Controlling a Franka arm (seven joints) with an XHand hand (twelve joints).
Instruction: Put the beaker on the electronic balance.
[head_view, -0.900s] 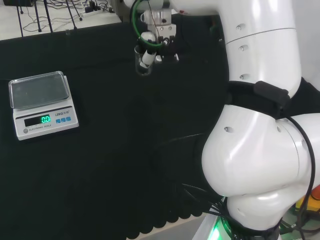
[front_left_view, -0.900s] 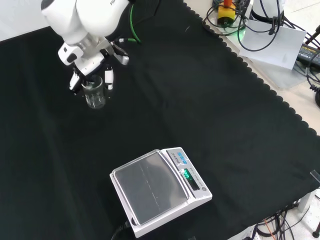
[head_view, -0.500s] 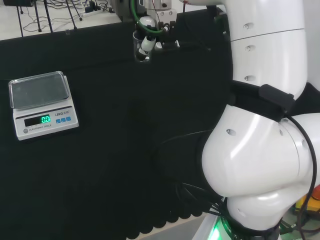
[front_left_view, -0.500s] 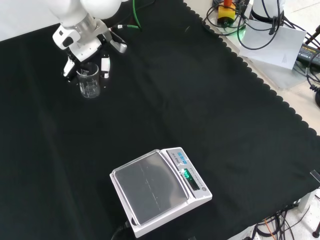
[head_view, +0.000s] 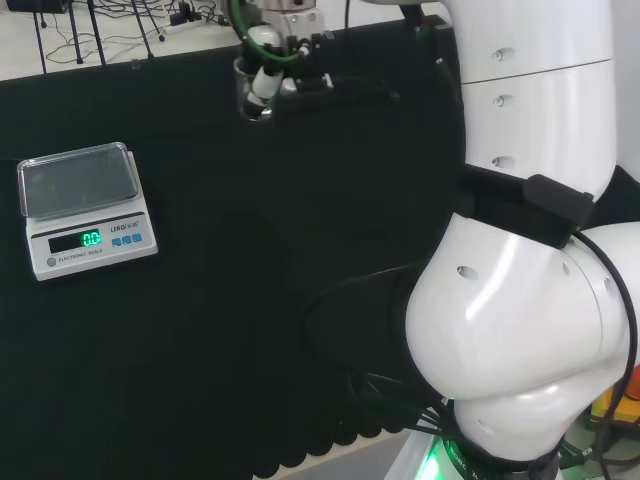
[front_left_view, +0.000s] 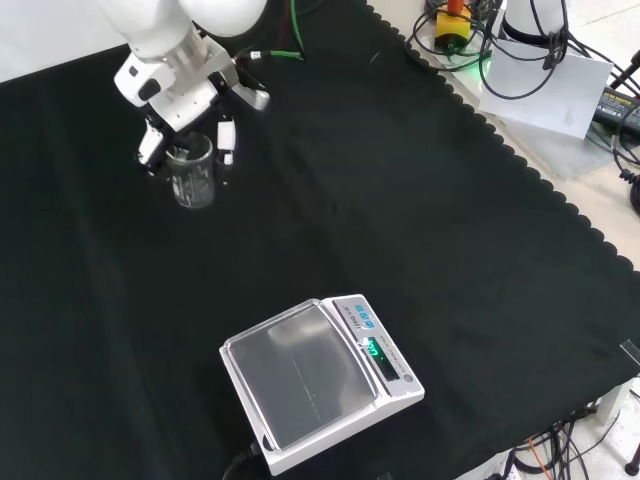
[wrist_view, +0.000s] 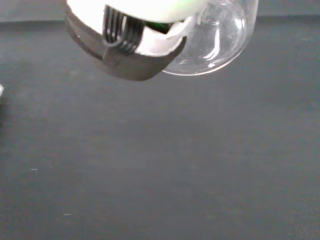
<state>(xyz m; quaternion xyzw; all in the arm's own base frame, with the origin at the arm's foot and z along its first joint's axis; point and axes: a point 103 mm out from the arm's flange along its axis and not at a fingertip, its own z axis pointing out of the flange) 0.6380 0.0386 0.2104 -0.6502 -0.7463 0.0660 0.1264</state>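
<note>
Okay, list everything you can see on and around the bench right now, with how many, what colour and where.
beaker: one, clear glass, held in the hand above the cloth, toward the upper left in the front view.
electronic balance: one, white with a clear pan and a green lit display, on the cloth low in the front view, at the left in the head view; pan bare.
black cloth: one, covers the bench, scalloped edge.
cables and gear: several, beyond the cloth's edge at the upper right of the front view.
hand: one, black and white, fingers curled round the beaker.
arm: one, white, at the right of the head view.
</note>
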